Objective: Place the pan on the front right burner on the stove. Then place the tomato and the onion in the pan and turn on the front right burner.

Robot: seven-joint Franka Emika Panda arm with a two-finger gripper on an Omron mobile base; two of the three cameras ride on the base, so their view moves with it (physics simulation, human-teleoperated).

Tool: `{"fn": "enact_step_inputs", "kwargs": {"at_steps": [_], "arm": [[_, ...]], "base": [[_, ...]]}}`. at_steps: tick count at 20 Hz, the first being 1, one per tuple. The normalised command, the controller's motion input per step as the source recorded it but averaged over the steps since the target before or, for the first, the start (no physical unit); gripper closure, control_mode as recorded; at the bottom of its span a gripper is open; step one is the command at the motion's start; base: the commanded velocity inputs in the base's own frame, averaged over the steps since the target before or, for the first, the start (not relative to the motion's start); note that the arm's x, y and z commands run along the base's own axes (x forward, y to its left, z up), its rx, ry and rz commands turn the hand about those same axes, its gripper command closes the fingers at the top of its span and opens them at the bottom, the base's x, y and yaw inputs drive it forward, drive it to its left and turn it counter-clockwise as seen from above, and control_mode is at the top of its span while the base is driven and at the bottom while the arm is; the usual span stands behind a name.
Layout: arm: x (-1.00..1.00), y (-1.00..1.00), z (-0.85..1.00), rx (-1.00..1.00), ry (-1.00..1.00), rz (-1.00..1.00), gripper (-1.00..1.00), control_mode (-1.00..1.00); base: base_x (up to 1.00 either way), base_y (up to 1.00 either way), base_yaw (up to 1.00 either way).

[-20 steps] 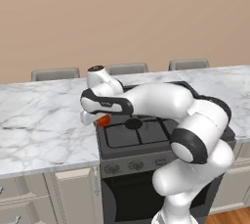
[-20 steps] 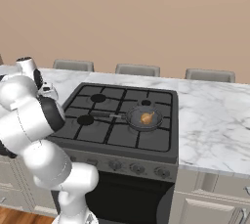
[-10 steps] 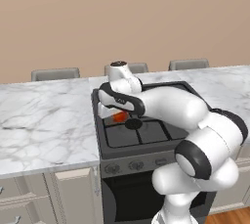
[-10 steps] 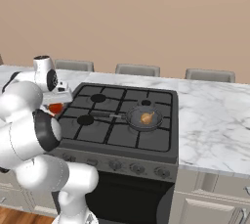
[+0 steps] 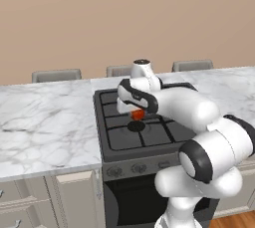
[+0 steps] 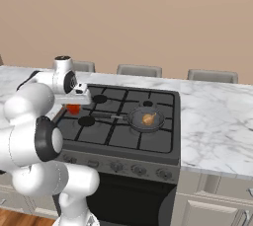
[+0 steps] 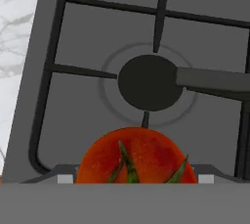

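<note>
Your gripper point(image 7: 132, 181), holding the tomato point(image 7: 136, 157), has swung from the counter over the stove point(image 6: 163, 147); next stop the pan point(image 6: 146, 120).

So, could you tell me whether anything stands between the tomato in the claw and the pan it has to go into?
Nothing visible blocks the way. The claw holds the tomato above the front left of the stove. The pan sits to the right with the onion inside. Its handle lies low along the route.
</note>
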Motion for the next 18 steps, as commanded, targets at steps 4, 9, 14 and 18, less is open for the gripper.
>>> {"fn": "enact_step_inputs", "kwargs": {"at_steps": [4, 9, 14, 18], "arm": [[0.27, -0.58, 0.09, 0.0, 0.0, -0.15, 1.0, -1.0], [0.23, -0.54, 0.09, 0.0, 0.0, -0.15, 1.0, -1.0], [0.07, -0.57, 0.01, 0.0, 0.0, -0.11, 1.0, -1.0], [0.1, -0.6, 0.0, 0.0, 0.0, -0.08, 1.0, -1.0]], "base": [[0.0, 0.0, 0.0], [0.0, 0.0, 0.0], [0.0, 0.0, 0.0], [0.0, 0.0, 0.0]]}}
